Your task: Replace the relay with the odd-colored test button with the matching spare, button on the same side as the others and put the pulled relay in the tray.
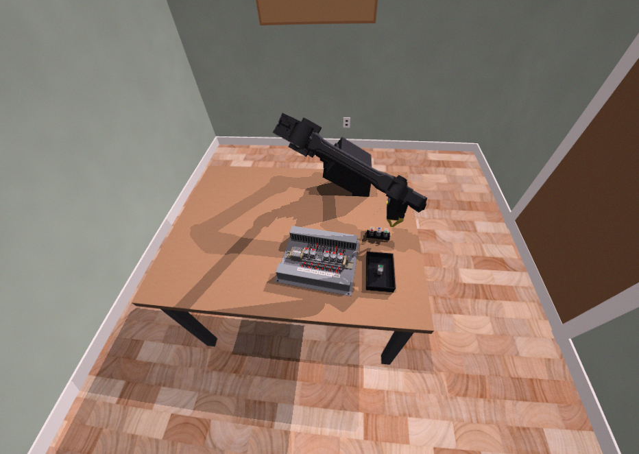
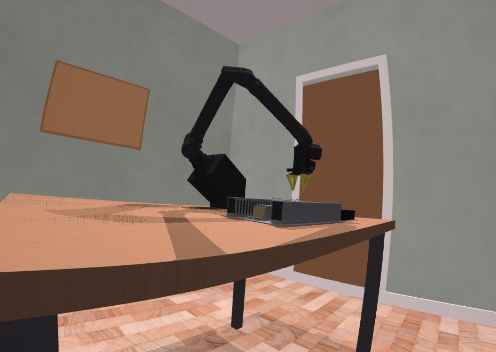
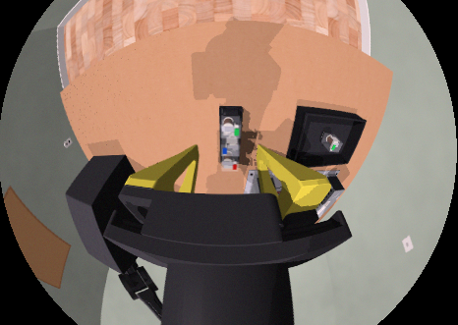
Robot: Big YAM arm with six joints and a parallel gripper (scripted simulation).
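Note:
My gripper (image 1: 395,225) (image 2: 298,190) (image 3: 227,150) is open and empty, high above the spare holder (image 1: 378,238) (image 3: 231,110). The holder carries three spares: a red-button relay (image 1: 371,231) (image 3: 228,164), a blue-button relay, and a green-button relay (image 1: 386,232) (image 3: 228,128) at the end farther from the panel. The socket row holds several relays with red buttons, including one at its left (image 1: 306,252), and shows a gap (image 1: 319,257) between relays. A relay with a green button (image 1: 380,269) (image 3: 331,142) lies in the black tray (image 1: 380,288) (image 3: 296,135).
The grey panel (image 1: 314,281) (image 2: 308,213) has raised wire ducts in front of and behind the relay row. It stands left of the tray in the top view. Thin wires and white labels line the row. The holder is behind the tray there, near the panel's back right corner.

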